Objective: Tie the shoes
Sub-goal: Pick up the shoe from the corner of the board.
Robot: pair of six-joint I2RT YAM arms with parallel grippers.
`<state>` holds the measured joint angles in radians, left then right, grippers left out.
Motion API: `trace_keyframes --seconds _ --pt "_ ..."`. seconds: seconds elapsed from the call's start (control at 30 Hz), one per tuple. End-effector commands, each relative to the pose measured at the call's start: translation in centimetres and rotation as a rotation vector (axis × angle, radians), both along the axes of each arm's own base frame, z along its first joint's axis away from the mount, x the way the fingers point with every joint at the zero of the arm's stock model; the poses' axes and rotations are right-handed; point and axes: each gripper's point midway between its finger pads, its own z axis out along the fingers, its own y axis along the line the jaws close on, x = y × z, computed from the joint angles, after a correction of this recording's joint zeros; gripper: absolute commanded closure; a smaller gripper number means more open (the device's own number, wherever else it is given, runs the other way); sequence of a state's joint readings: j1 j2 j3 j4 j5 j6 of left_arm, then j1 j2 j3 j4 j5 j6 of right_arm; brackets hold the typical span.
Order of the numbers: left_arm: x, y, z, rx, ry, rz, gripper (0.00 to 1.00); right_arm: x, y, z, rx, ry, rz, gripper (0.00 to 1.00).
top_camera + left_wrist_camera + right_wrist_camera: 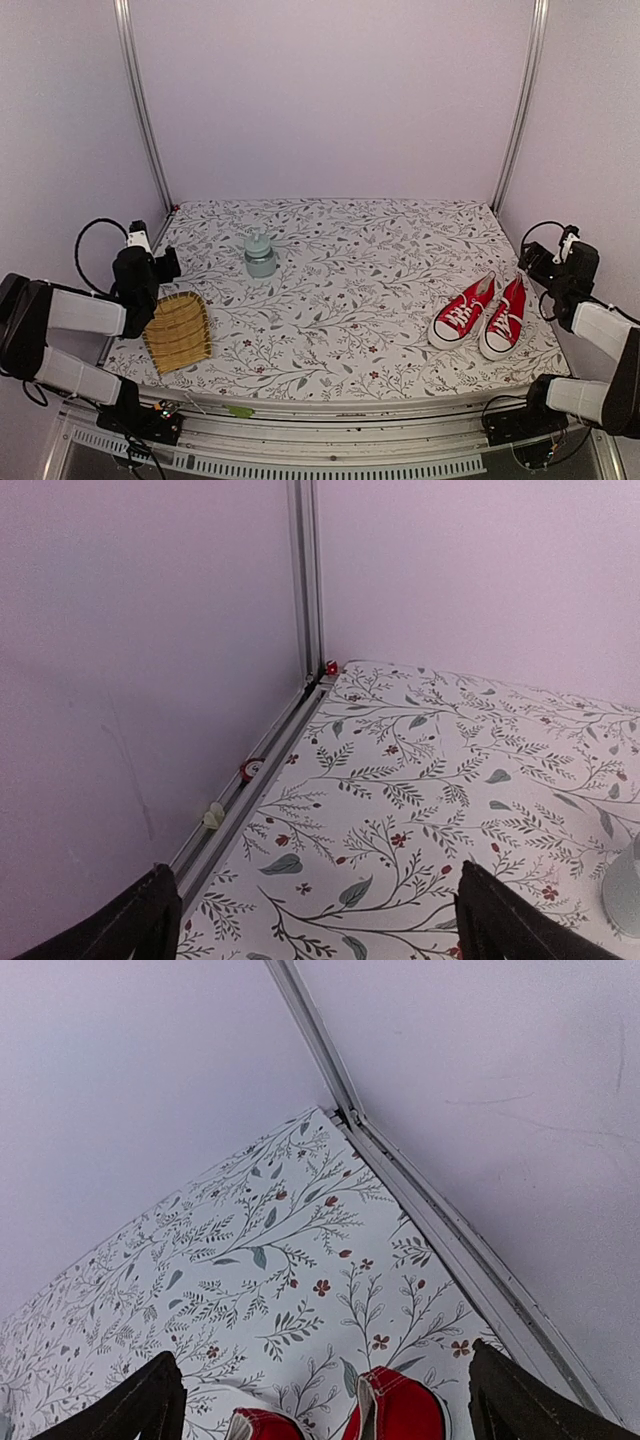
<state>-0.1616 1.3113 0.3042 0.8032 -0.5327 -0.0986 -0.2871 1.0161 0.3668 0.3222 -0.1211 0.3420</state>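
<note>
Shoes (462,312): two, red, side by side at lower right of the top view. Long axes run upper right to lower left, toes lower left. The right wrist view shows heels only.
Top view only: one woven mat (178,332).
One grey jar (260,253).
Left gripper (320,925) and right gripper (330,1400): spread wide, empty.

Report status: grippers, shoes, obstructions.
Left gripper open, right gripper open, both empty. Shoes side by side near right gripper, untouched. Woven mat and grey jar far left, not obstructing.
</note>
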Motion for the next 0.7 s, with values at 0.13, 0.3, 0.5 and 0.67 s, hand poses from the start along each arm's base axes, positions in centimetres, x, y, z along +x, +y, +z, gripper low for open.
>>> trace_keyframes --seconds 0.13,0.3,0.5,0.67 --pt "1.5 -2.9 6.1 -0.039 -0.064 -0.070 0.04 0.2 1.9 8.0 0.088 -0.225 0.078 0.01" --pt "2.2 -8.5 8.9 -0.045 -0.015 -0.262 0.04 0.7 4.9 9.8 0.104 -0.192 0.212 0.01" --pt "2.0 -19.1 11.7 0.093 0.071 -0.655 0.05 2.2 8.5 2.7 0.080 0.211 0.155 0.15" --pt "1.0 -23.8 13.6 0.098 -0.022 -0.856 0.05 2.2 8.5 -4.8 0.076 0.599 0.001 0.32"
